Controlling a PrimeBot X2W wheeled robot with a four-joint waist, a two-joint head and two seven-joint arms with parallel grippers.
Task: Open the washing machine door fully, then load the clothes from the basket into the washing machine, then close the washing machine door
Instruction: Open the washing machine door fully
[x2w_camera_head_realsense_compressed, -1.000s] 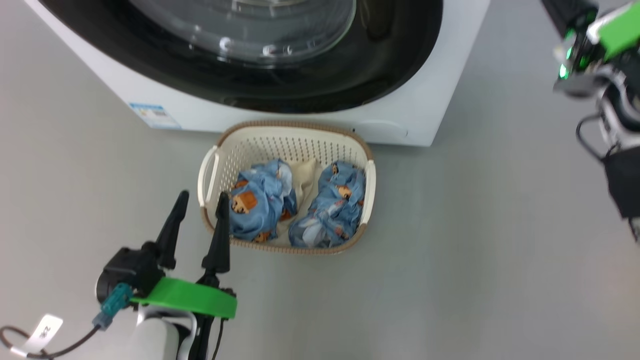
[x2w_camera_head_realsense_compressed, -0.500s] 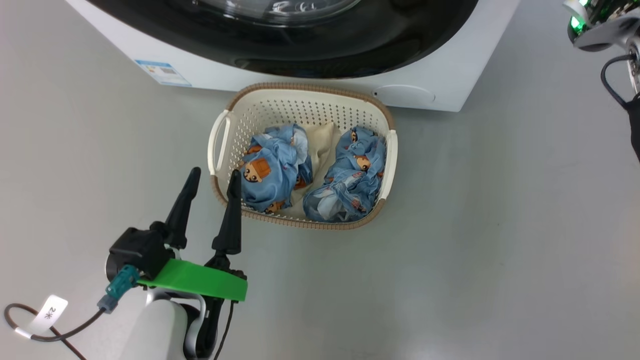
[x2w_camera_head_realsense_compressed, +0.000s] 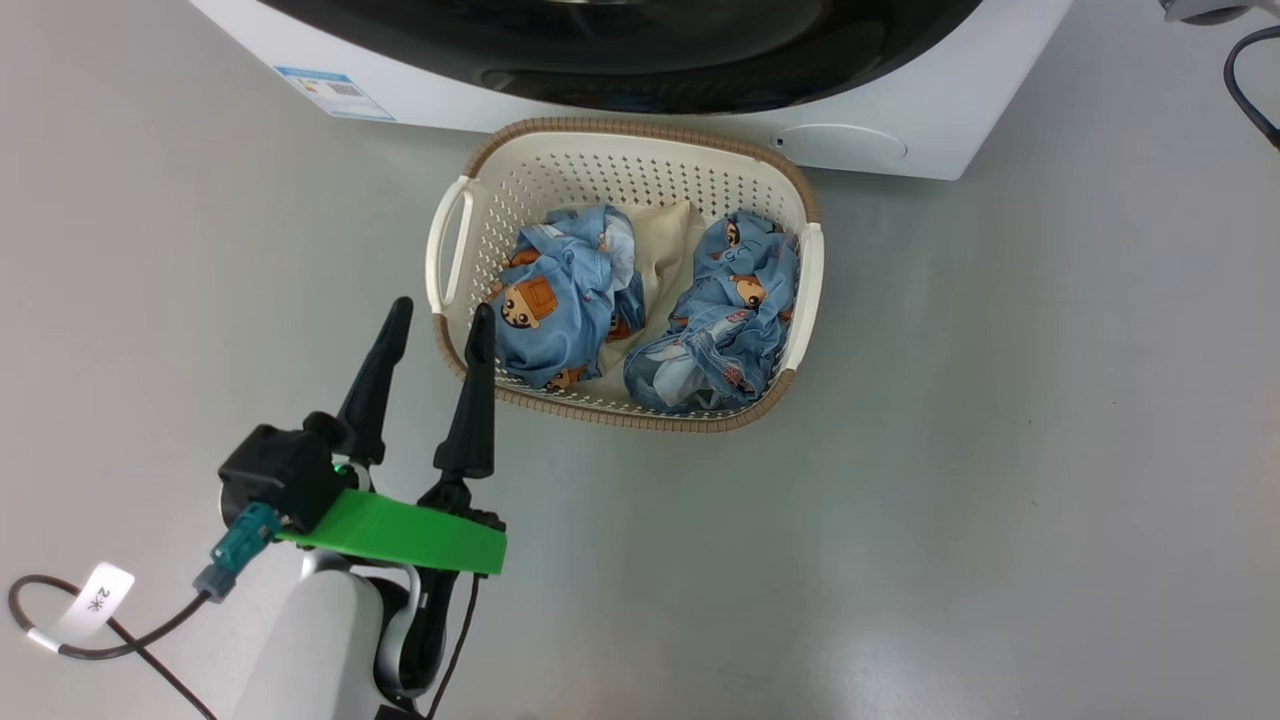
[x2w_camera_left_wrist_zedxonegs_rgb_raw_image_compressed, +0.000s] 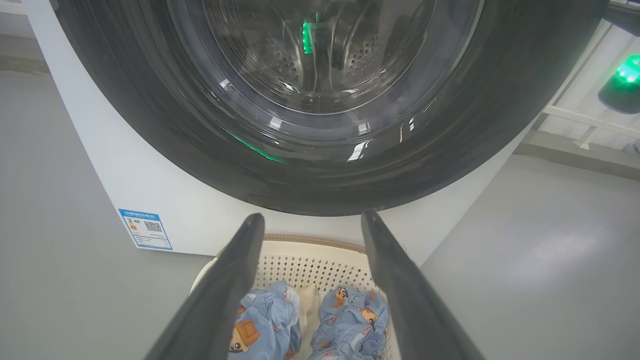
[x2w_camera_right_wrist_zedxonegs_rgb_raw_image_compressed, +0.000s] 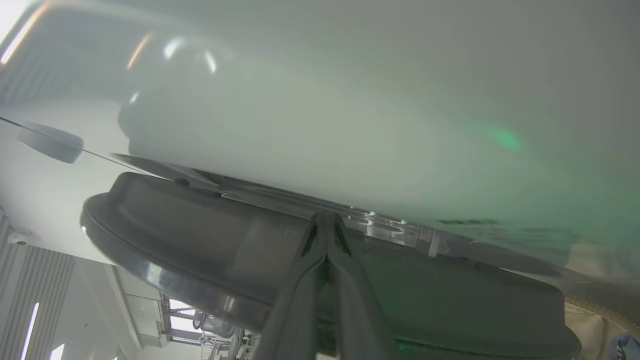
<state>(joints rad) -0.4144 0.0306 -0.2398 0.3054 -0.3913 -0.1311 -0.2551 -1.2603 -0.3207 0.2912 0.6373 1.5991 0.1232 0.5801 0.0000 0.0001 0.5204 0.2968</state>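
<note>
Door (x2w_camera_left_wrist_zedxonegs_rgb_raw_image_compressed: 320, 100) — round, glossy black, with a bulging clear window — looms above and ahead of the left gripper (x2w_camera_left_wrist_zedxonegs_rgb_raw_image_compressed: 313, 216) in the left wrist view. The drum's perforated steel shows through the glass. From here the door looks flat against the white washer (x2w_camera_left_wrist_zedxonegs_rgb_raw_image_compressed: 100, 165).

The left gripper is spread wide and holds nothing. Just beyond its tips, and lower, the basket (x2w_camera_head_realsense_compressed: 640, 127) sits on the grey floor (x2w_camera_head_realsense_compressed: 1000, 450), its far rim close to the washer's foot. In the head view the gripper's right finger (x2w_camera_head_realsense_compressed: 472, 400) crosses the basket's near left corner. The other finger stands outside it, beside the left handle (x2w_camera_head_realsense_compressed: 445, 235).

The clothes (x2w_camera_head_realsense_compressed: 560, 300) lie inside the basket. One crumpled blue bundle printed with bears is nearest the left gripper's tips. A second bundle (x2w_camera_head_realsense_compressed: 725, 315) lies on the side away from the gripper, against the right wall. A cream piece (x2w_camera_head_realsense_compressed: 665, 235) lies between them and partly under them, toward the washer. A small blue label (x2w_camera_head_realsense_compressed: 320, 92) is on the washer front, ahead and to the left of this gripper.

The right gripper (x2w_camera_right_wrist_zedxonegs_rgb_raw_image_compressed: 327, 222) is clenched, tips meeting, with nothing seen between them. Its tips point at the door's rim, seen edge-on where it meets the washer front. Whether they touch it I cannot tell. Low to this gripper's right, a sliver of basket rim and blue cloth shows at the corner of the right wrist view.
</note>
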